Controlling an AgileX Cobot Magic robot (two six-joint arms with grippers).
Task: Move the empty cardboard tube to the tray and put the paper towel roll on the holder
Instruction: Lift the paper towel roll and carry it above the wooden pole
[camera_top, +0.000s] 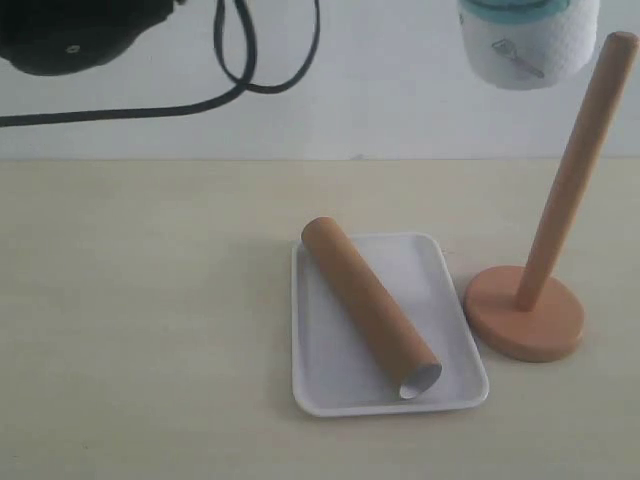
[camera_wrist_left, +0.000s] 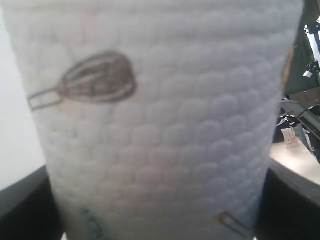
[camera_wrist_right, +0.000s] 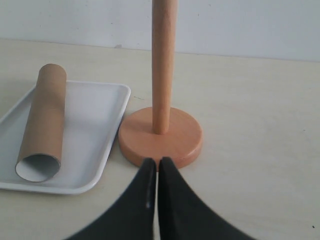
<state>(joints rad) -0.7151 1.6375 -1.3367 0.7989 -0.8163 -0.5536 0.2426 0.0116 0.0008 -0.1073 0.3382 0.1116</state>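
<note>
The brown cardboard tube (camera_top: 370, 305) (camera_wrist_right: 45, 120) lies diagonally inside the white tray (camera_top: 330, 390) (camera_wrist_right: 95, 125). The wooden holder (camera_top: 560, 200) (camera_wrist_right: 162, 65) stands just right of the tray, its dowel bare. The paper towel roll (camera_top: 528, 40) hangs in the air beside the dowel's tip, a little to its left. In the left wrist view the roll (camera_wrist_left: 150, 125) fills the picture, with my left gripper (camera_wrist_left: 160, 220) holding it and dark fingers (camera_wrist_left: 20, 210) at both sides. My right gripper (camera_wrist_right: 158, 162) is shut and empty, well above the table, short of the holder and pointing towards it.
Black cables (camera_top: 235, 60) and a dark arm part (camera_top: 70, 35) hang at the exterior view's top left. A pale wall stands behind the beige table (camera_top: 140, 330), whose left half is bare.
</note>
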